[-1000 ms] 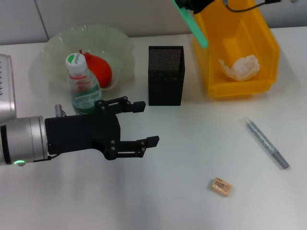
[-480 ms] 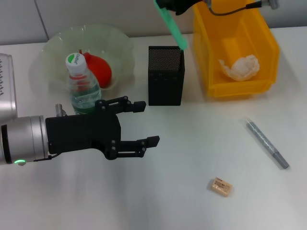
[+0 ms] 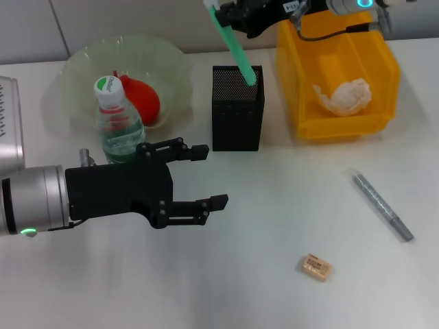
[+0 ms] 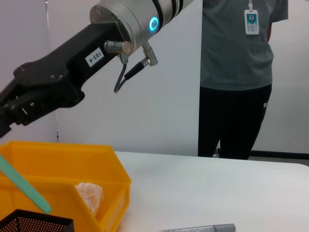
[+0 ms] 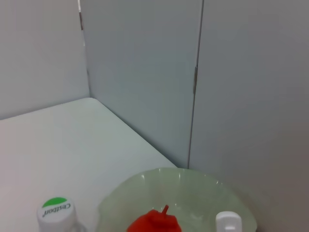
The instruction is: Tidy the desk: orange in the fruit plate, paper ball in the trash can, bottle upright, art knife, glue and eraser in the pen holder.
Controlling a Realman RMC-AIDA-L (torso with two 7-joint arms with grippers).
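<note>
the right pincer is clamped on the green art knife, tilted with its lower tip above the black mesh pen holder. the left pincer hovers over the white table, its fingers apart, near the upright bottle.

a lab or office test room: plain white table, grey partition walls, and a person with a badge on a lanyard standing beside it.
</note>
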